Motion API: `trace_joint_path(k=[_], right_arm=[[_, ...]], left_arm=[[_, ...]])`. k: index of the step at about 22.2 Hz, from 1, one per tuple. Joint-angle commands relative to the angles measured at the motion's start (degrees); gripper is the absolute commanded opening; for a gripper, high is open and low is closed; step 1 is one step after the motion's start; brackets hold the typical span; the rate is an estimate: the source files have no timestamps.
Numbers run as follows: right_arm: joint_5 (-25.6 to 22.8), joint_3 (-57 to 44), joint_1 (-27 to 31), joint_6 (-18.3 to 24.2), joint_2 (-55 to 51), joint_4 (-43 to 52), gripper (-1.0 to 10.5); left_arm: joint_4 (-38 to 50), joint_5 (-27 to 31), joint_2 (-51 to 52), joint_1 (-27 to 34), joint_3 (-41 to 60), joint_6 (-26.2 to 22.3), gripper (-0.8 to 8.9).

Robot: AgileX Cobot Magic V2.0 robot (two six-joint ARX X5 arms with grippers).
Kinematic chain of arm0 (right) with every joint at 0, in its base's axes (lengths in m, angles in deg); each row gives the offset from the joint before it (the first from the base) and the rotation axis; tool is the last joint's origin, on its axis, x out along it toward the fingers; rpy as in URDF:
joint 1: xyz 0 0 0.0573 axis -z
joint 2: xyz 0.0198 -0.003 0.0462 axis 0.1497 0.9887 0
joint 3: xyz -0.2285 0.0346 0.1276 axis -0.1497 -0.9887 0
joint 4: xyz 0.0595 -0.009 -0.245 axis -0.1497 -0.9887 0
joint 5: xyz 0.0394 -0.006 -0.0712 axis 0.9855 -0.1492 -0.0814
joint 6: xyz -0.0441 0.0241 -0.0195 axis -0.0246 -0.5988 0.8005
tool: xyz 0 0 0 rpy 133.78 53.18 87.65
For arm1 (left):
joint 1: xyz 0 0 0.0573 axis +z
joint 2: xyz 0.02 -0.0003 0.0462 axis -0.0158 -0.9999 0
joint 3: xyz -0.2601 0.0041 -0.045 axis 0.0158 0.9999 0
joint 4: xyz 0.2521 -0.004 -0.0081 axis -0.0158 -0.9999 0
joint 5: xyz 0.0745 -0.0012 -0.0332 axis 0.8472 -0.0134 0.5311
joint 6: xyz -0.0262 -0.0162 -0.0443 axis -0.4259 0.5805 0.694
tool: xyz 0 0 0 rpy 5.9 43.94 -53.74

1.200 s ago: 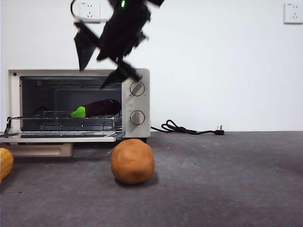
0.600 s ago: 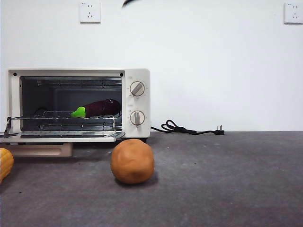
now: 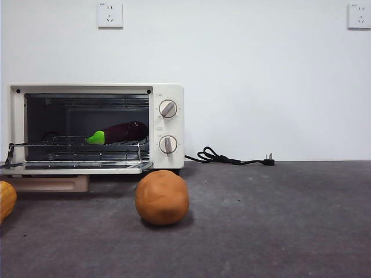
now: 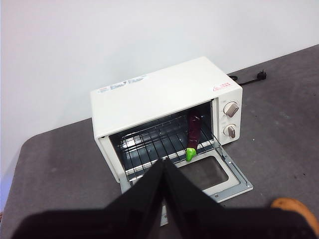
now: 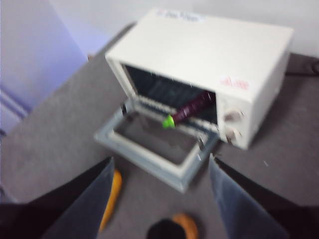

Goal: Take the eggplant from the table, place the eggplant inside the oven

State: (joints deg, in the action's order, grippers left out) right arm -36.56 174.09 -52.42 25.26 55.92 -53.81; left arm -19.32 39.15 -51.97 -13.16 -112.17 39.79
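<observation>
Eggplant's in the oven, door down, both arms up high and empty

The eggplant (image 3: 119, 132) lies on the wire rack (image 4: 158, 141) inside the oven (image 3: 168, 124) — long axis running back to front at a slant, green cap toward the open door (image 4: 219, 172), purple end deeper in, close to the knob-side wall. Both grippers hang well above and in front of it, looking down into the mouth. The left gripper (image 4: 163, 172) has its jaws pressed together, holding nothing; the right gripper (image 5: 160, 167) is spread wide, also empty, and I can't tell which sits nearer. My guess is only the door is left, if anything. Writing: a red warning sticker and a label strip on the oven top — too small to read, and the right wrist view is blurry. The brown ball (image 3: 162, 197) sits on the table (image 3: 278, 220) just in front of the oven.
</observation>
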Motion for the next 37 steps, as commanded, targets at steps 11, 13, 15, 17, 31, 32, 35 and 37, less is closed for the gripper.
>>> trace_joint_path(k=[11, 13, 15, 17, 31, 32, 35, 37], right_arm=[[3.0, 0.2, -0.1, 4.5, -7.9, -15.0, 3.1], [3.3, 0.2, -0.1, 4.6, -7.9, -15.8, 3.1], [3.5, 0.2, -0.1, 5.1, -7.8, -17.3, 2.3], [3.7, 0.2, -0.1, 6.2, -7.8, -18.6, 1.1], [8.2, 0.2, -0.1, 8.4, -8.3, -20.3, -0.1], [8.2, 0.2, -0.1, 8.4, -8.5, -20.3, -0.1], [8.2, 0.2, -0.1, 9.2, -9.0, -20.3, -0.1], [8.2, 0.2, -0.1, 9.5, -9.5, -20.3, -0.1]], left_arm=[[0.4, 0.0, 0.2, -0.3, 0.3, -0.6, -0.05], [0.4, 0.0, 0.2, -0.3, 0.3, -0.6, -0.05], [0.4, 0.2, 0.2, -0.3, 0.3, -0.6, -0.05], [0.4, 0.6, 0.1, -0.3, 0.3, -0.9, -0.05], [0.7, 5.0, -5.9, 0.1, 0.3, -2.1, -0.05], [0.9, 5.0, -6.5, 0.4, 0.3, -2.1, -0.05], [1.8, 6.7, -8.2, 2.3, 0.3, -2.1, -0.06], [2.2, 7.5, -9.4, 4.3, 0.3, -2.2, -0.06]])
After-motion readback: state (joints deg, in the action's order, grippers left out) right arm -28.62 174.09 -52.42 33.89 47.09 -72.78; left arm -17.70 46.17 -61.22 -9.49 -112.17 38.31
